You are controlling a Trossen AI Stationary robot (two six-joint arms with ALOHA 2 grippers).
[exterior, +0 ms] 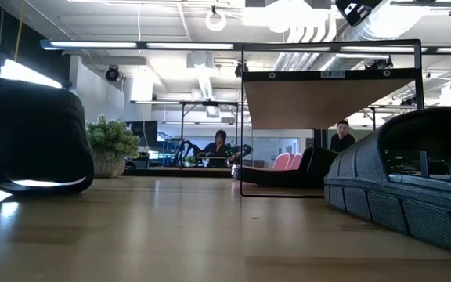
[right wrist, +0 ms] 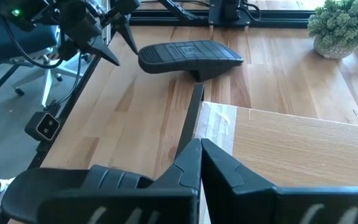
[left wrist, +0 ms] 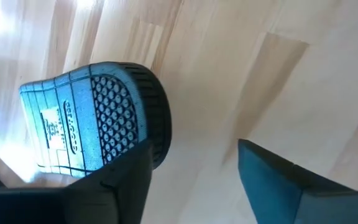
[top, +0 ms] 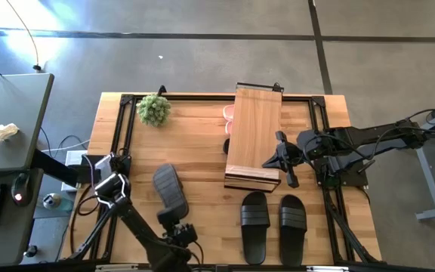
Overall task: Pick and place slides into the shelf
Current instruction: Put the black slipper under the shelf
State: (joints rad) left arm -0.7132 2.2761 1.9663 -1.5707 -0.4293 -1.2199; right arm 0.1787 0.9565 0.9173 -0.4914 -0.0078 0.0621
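Reaching for the overturned black slide (top: 170,186) at lower left, your left gripper (top: 178,224) is standing open just beside it; next, close on it and carry it to the shelf (top: 254,134) at centre. Your right gripper (top: 285,160), fingers together, is waiting at the shelf's right edge.

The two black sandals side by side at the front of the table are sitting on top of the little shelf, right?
No. The two black sandals are side by side, but they lie on the table in front of the little shelf, not on top of it. The high view shows this.
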